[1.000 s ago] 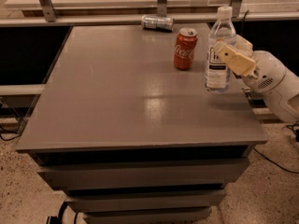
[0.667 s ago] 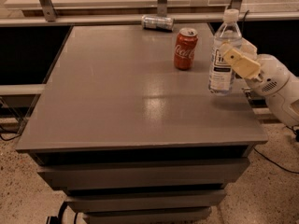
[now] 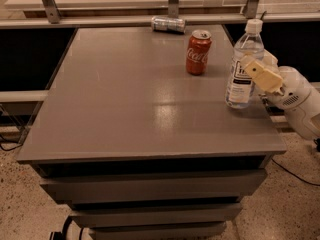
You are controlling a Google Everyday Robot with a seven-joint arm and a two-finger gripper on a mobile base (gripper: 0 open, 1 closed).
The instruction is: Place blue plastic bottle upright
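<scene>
Fingers (image 3: 262, 75) of our gripper (image 3: 251, 63) sit narrow around the blue plastic bottle (image 3: 238, 90), the tan near one lying across its right flank at label height and the other showing just behind it. We hold the bottle upright, its base just above the grey table (image 3: 125, 94) near the right edge, its white cap on top.

Our white arm (image 3: 300, 104) comes in low from the right, beyond the table's edge, with the wrist angled up and left toward the bottle.

Left of the bottle and a little farther back stands a red can (image 3: 198, 52), upright and apart from it. A silver can (image 3: 168, 24) lies on its side at the far edge. Below the tabletop we see stacked grey tiers (image 3: 150, 189), and below them a speckled floor (image 3: 300, 209).

White "Coca-Cola" script reads on the red can. The bottle's pale label carries dark print that we cannot read.
</scene>
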